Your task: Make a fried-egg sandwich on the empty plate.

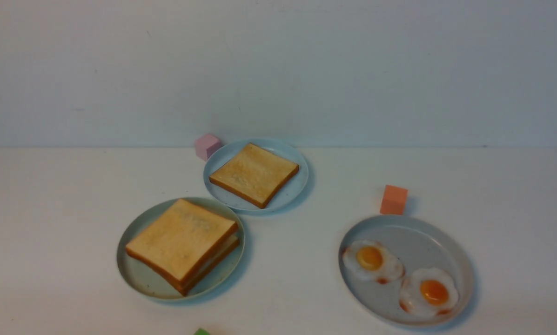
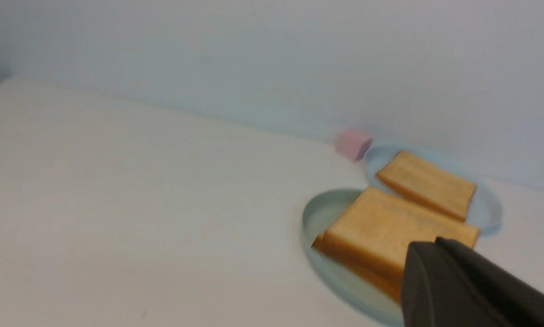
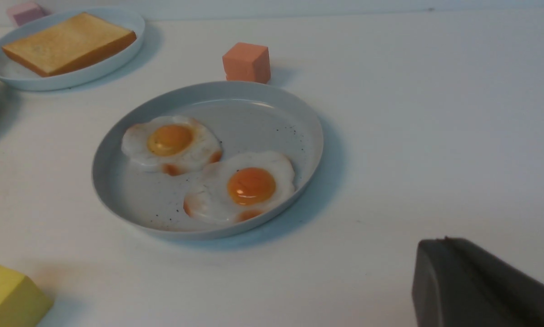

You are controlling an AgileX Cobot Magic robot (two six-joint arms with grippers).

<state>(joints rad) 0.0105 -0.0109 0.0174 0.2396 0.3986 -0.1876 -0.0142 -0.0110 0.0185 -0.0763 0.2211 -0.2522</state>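
Note:
The fried-egg sandwich (image 1: 180, 242) lies on the mint-green plate (image 1: 138, 277) at the front left of the table: two toast slices with a white layer showing between them at the right edge. In the left wrist view the sandwich (image 2: 390, 231) and plate (image 2: 326, 213) sit just beyond my left gripper (image 2: 435, 243), whose dark fingers are pressed together and hold nothing. My right gripper (image 3: 444, 240) is also shut and empty, hovering over bare table near the egg plate. Neither gripper shows in the front view.
A pale blue plate (image 1: 287, 195) with one loose toast slice (image 1: 254, 174) stands behind the sandwich. A greyish-blue plate (image 1: 413, 232) at the right holds two fried eggs (image 1: 371, 260). Pink cube (image 1: 207, 146), orange cube (image 1: 393, 199), green block (image 1: 201, 331), yellow block (image 3: 3, 295).

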